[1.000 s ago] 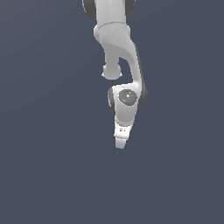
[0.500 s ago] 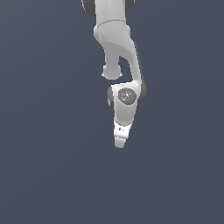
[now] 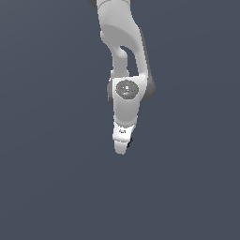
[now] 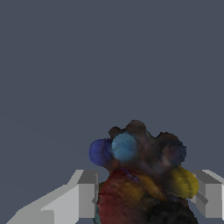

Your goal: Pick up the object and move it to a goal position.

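The object (image 4: 140, 175) is a dark lumpy clump with blue, red and yellow blobs, and it fills the space between my two grey fingers (image 4: 83, 194) in the wrist view. My gripper (image 4: 144, 192) is shut on it, one finger on each side. In the exterior view the white arm reaches down from the top, and the gripper (image 3: 122, 146) points downward near the middle. There the hand hides nearly all of the object; only a dark speck (image 3: 130, 140) shows at the hand's edge.
A plain dark grey surface (image 3: 47, 187) fills the surroundings in both views. No other objects, containers or edges show.
The hand has shifted slightly toward the exterior view's left and now hangs more upright. The wrist has turned a little.
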`<state>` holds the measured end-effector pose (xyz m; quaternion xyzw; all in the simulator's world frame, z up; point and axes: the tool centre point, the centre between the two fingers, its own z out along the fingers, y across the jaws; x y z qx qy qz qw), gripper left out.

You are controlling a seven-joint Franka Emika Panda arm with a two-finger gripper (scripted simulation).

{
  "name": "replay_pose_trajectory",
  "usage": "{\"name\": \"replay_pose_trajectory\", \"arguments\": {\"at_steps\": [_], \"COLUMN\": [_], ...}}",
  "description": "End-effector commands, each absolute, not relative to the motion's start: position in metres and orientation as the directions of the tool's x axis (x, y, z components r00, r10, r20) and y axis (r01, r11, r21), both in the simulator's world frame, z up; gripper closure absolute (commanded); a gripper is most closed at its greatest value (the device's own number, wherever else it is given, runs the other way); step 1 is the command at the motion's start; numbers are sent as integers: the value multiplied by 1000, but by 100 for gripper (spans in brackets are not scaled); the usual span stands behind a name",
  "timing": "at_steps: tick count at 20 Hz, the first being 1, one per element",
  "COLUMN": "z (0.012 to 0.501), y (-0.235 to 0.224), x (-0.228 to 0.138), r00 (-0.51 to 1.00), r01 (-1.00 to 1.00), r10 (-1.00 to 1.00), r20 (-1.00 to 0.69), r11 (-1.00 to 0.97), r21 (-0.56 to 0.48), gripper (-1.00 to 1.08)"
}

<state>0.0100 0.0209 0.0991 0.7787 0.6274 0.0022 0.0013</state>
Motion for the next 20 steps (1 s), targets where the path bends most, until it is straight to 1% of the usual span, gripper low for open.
{"name": "replay_pose_trajectory", "arguments": {"at_steps": [1, 20], "z": [124, 324], "y": [8, -103], "x": [12, 31], "r00": [213, 212], "r01": [977, 977], "r10": [977, 977], "r20": [2, 4], "r11": [-213, -212], "r21": [7, 2], "gripper": [108, 108]}}
